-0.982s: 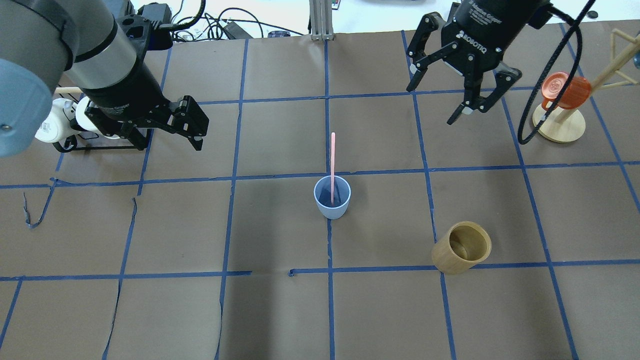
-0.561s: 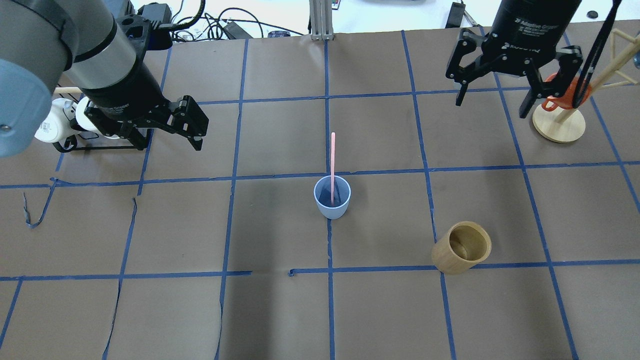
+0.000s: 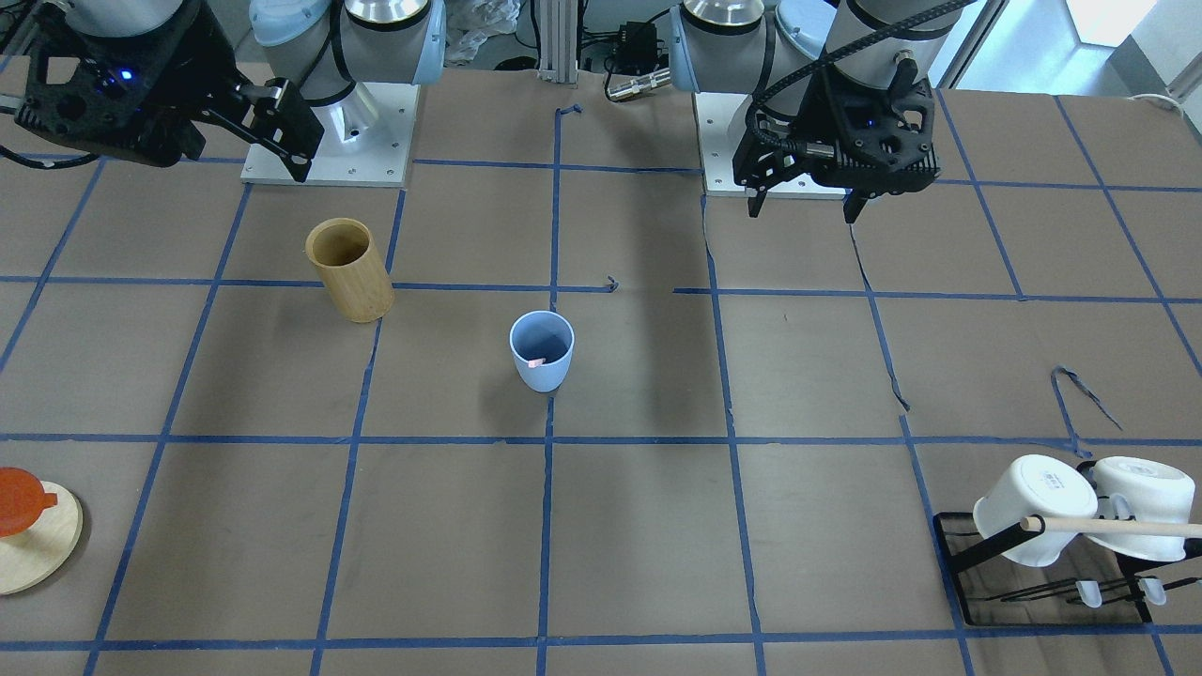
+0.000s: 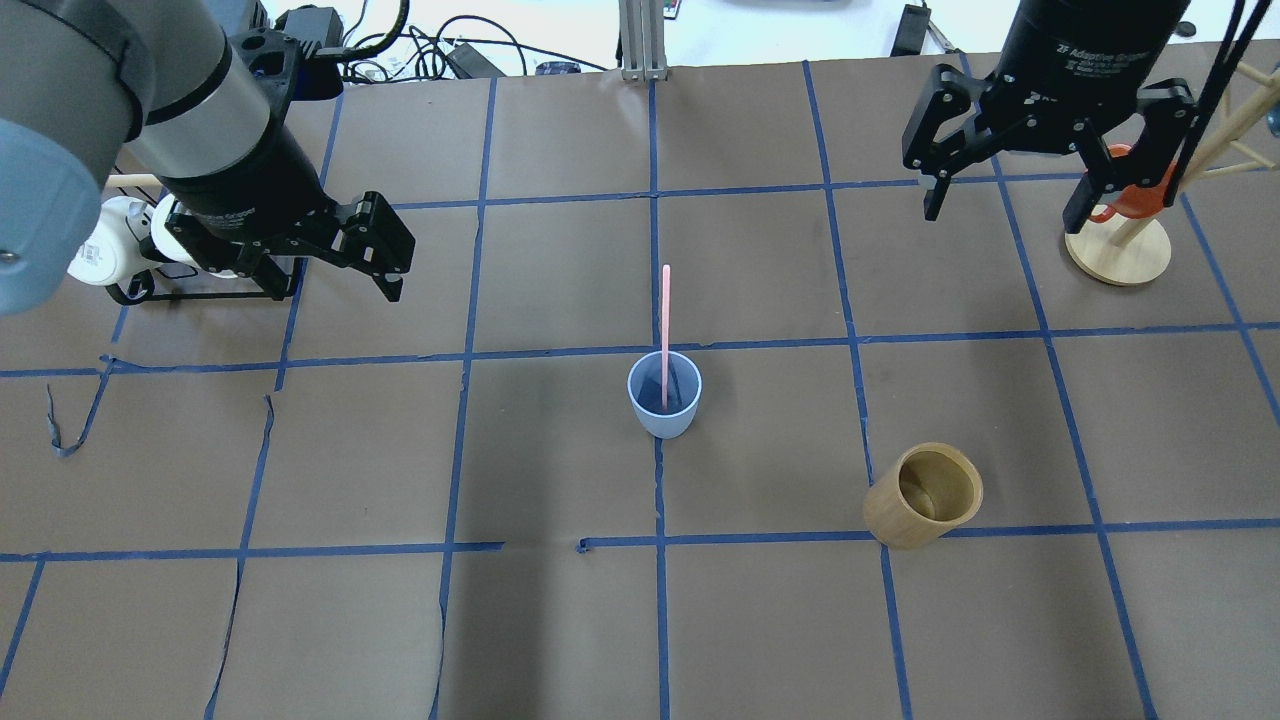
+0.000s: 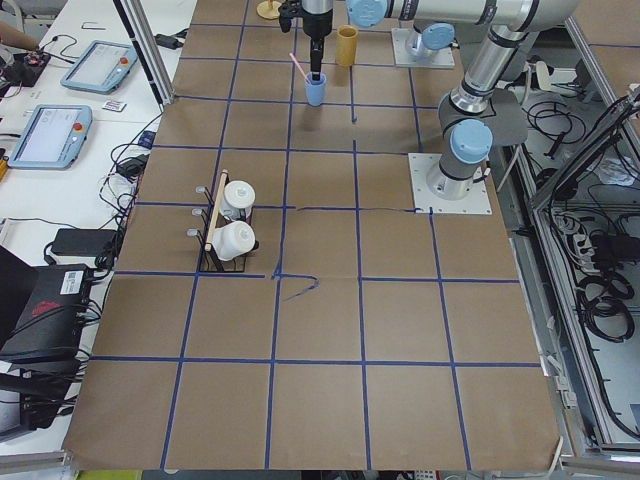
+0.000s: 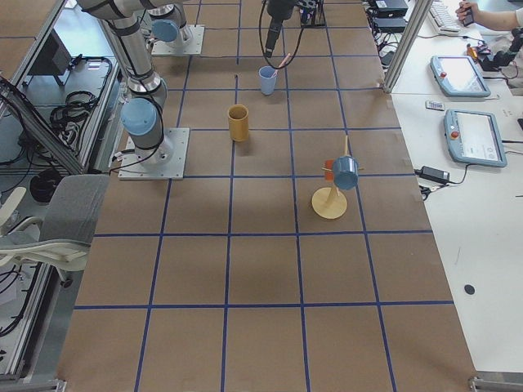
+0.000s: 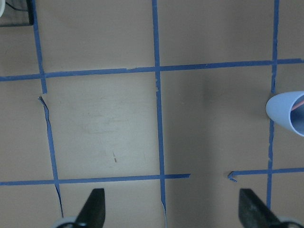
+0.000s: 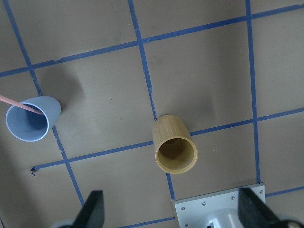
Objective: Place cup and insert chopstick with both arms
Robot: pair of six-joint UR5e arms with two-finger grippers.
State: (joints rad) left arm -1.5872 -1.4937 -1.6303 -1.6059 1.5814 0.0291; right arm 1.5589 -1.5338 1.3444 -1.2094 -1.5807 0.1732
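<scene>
The right arm has swung farther from the cup (image 4: 664, 410), which has not shifted. The left gripper (image 4: 335, 285) hangs well left of it, fingers apart and empty. The chopstick (image 4: 666, 320) leans inside it. The right gripper (image 4: 1003, 218), likewise spread, should retreat high, clear of the stick.

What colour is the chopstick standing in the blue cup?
Pale pink; clearest in the overhead exterior view, where the chopstick rises out of the light-blue cup.

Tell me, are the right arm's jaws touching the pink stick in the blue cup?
Apart. The overhead view shows the right gripper open and well away, with bare table between it and the chopstick standing in the cup.
</scene>
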